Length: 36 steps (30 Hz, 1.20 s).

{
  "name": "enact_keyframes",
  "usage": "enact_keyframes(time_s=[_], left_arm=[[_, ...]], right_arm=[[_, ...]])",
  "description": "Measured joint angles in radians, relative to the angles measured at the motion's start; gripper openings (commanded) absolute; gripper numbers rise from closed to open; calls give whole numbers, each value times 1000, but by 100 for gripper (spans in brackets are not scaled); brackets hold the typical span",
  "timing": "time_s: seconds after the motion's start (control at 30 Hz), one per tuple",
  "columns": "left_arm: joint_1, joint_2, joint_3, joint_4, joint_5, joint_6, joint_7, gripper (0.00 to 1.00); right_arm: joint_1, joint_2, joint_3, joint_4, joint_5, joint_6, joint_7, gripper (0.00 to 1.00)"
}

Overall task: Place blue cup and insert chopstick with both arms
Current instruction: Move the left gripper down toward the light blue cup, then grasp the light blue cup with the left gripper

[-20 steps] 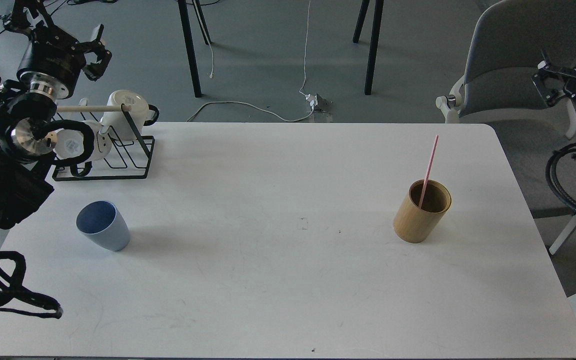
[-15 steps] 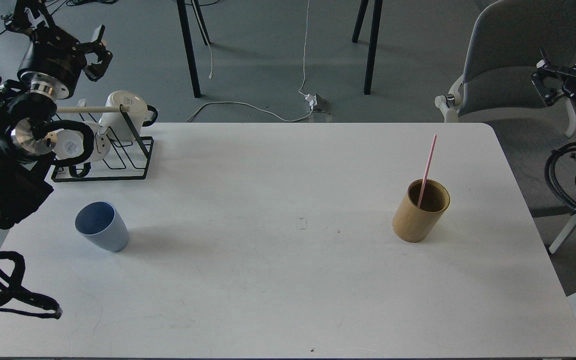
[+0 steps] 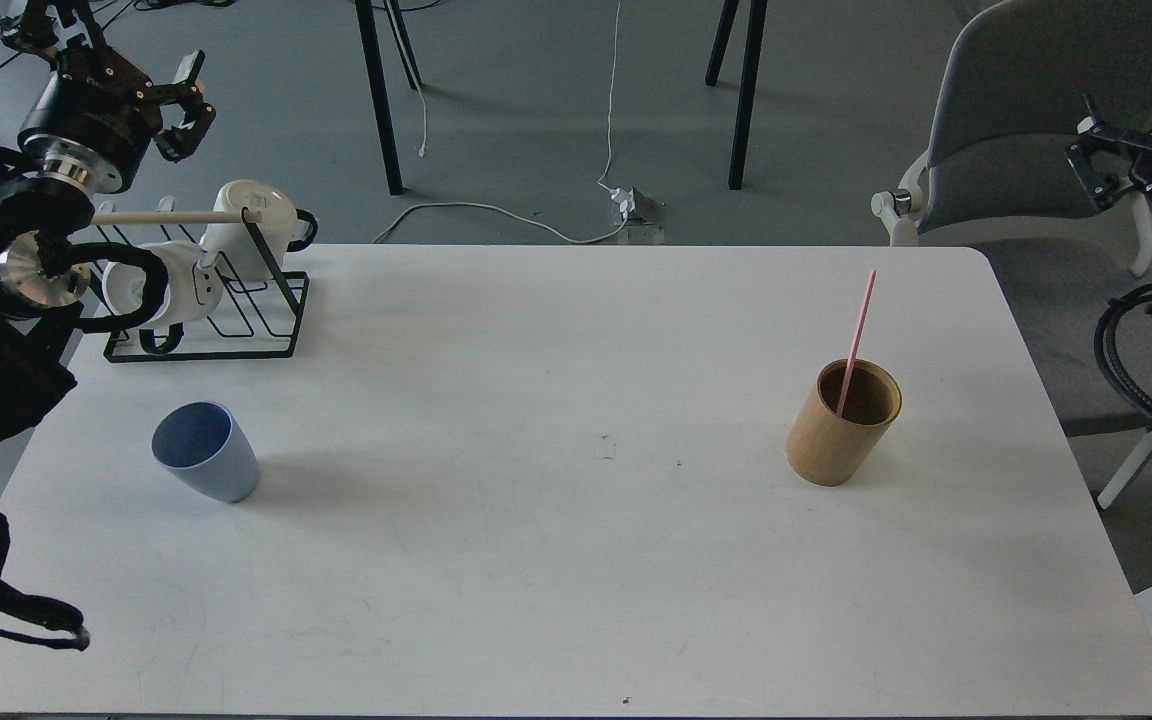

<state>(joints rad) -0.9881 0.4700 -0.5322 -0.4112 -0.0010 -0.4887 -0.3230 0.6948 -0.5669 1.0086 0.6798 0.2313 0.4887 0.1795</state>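
The empty blue cup (image 3: 205,451), upright at the table's (image 3: 556,580) near left, looks light and stiff, best pinched at its rim; farther right, the thin chopstick (image 3: 857,335) leans in the bamboo holder (image 3: 842,423); beyond, left gripper (image 3: 179,110) and right gripper (image 3: 1094,160) spread, empty.

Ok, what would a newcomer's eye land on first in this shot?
Probably the thin pink stick slanting out of the tan bamboo cylinder at table right. Next, the small light-blue tumbler upright at table left, in front of the black wire rack of white mugs.
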Motion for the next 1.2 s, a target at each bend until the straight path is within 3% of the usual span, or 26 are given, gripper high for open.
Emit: enact_keyframes(time_s=[0.1,0.3,0.47,0.63,0.83,1.2], left_arm=[[2,77,16,-157,113,0,-1,99],[44,322,49,-615,472,-1,0,99],[85,464,87,-816,867,0,-10,99],[147,566,109,-907,1246,0,-28,98],[191,635,131,-939,1621,13,-34,89],[239,622,317,-804,1811,206,-35,63]], right_arm=[[-3,0,-5,1,0,0,0,99],[-12,19,-6,26,0,0,8,99],[-12,26,10,36,0,0,10,99],[-11,27,27,38,2,0,10,99],[-11,27,51,38,2,0,10,99],[-14,25,54,36,2,0,9,99]])
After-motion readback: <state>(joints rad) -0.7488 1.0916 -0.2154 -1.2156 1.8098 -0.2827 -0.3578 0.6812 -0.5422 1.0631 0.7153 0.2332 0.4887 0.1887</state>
